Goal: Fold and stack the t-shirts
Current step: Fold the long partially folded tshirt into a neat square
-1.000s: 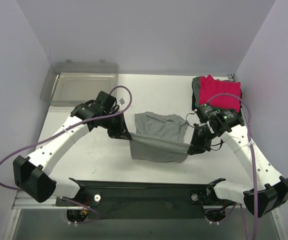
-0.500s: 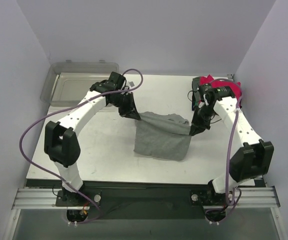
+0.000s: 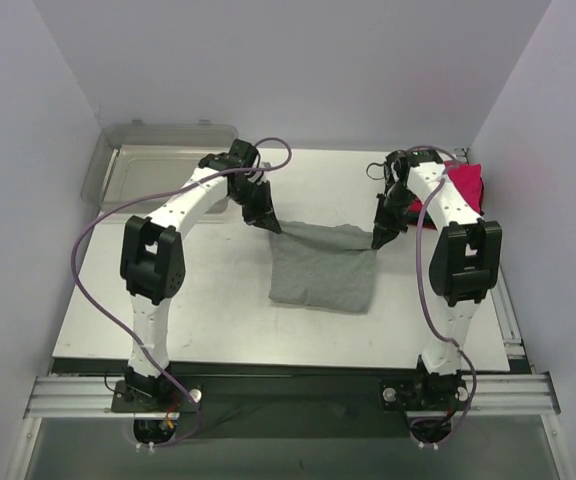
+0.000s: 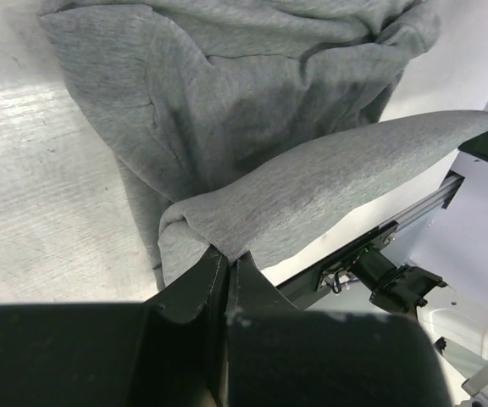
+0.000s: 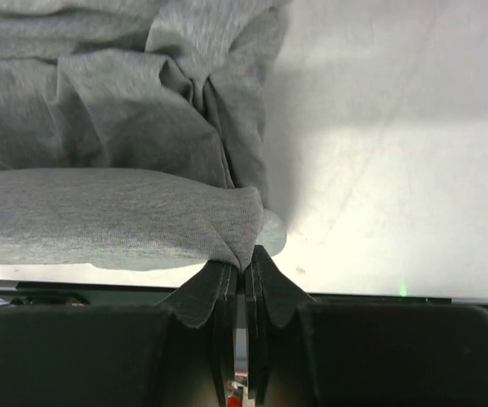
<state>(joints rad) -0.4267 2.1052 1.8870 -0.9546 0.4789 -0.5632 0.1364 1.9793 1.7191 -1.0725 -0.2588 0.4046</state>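
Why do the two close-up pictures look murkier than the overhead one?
Top view: soft, even light, everything sharp, only faint shadows around the grey t-shirt. Left wrist view: the left gripper fills the bottom, dark and slightly blurred. Right wrist view: bright glare on the table, with a shadow just right of the t-shirt.

White table (image 3: 188,300), a bit scuffed, boxed in by plain pale lavender-grey walls: back wall (image 3: 298,70), left wall (image 3: 18,200), right wall (image 3: 558,200). Clear plastic bin (image 3: 168,130) in the far left corner. Aluminium rail (image 3: 78,397) along the near edge, dark plate (image 3: 288,385) mid-span. Even light, soft glare on the tabletop
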